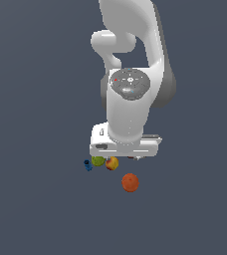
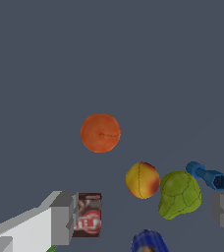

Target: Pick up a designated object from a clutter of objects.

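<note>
Orange point(image 2: 100, 132) fruit lies alone on the bench point(image 2: 45, 74), apart from the yellow-red fruit point(image 2: 142, 180), green pear point(image 2: 179, 195) and dark box point(image 2: 88, 214). It looks round, smooth and firm, probably light but prone to roll, so a grasp across its widest middle seems safest. The gripper point(image 2: 143, 216) hangs over the clutter with jaws spread wide, holding nothing.

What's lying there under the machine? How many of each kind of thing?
Fruits: 3, the orange, a yellow-red fruit, a green pear
Boxes: 1, dark red-brown box
Small blue items: 1
Partly seen blue object at the frame edge: 1
Partly seen green object at the frame edge: 1
Total: at least 7
</note>
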Motion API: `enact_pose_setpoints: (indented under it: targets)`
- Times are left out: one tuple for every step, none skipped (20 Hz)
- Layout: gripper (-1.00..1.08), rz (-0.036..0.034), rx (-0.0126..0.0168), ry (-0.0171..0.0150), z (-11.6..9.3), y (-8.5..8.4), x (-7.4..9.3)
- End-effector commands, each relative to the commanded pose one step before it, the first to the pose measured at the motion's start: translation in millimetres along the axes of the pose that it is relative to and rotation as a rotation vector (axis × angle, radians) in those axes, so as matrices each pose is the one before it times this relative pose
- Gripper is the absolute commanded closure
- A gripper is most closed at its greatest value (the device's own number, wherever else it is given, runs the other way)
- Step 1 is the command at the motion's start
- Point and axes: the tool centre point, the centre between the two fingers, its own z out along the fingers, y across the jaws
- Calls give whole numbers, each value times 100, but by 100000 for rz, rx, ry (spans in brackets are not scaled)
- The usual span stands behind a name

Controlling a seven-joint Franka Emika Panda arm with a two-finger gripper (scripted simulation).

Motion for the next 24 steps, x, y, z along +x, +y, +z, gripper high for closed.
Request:
enact_pose_setpoints:
  targets:
    - [-92,-724,-205,-280,2172,-905,1029]
    - [-92,-269,-61,-120,810,-338,341]
    - [-92,-248,-51,-111,771,-318,308]
    - [-92,-224,-42,-101,730,-296,277]
    - [-92,-215,-37,-97,692,-283,249]
    - [-92,-197,-30,-89,650,-263,223]
    - [-92,-176,-24,-80,605,-242,198]
    - [-92,-165,-20,-76,562,-226,176]
    - [-92,-153,-17,-70,517,-209,155]
    - [-92,-140,-14,-65,472,-191,135]
    - [-92,-125,-11,-58,424,-172,117]
    - [-92,-88,-7,-41,369,-137,100]
    - [-92,-108,-8,-51,331,-141,85]
    - [-92,-62,-4,-29,272,-99,70]
    - [-92,-62,-4,-30,227,-89,56]
    - [-92,-62,-3,-30,181,-79,43]
    - [-92,0,0,0,115,-26,30]
    - [-92,-62,-3,-30,90,-59,18]
    - [-92,0,0,0,23,-5,6]
    - [-92,-4,7,-119,-78,31,-78]
    - [-92,0,0,0,42,0,0]
    - [-92,0,0,0,126,-1,0]
    - [-92,0,0,0,210,-1,-1]
    - [-92,0,0,0,293,-1,-2]
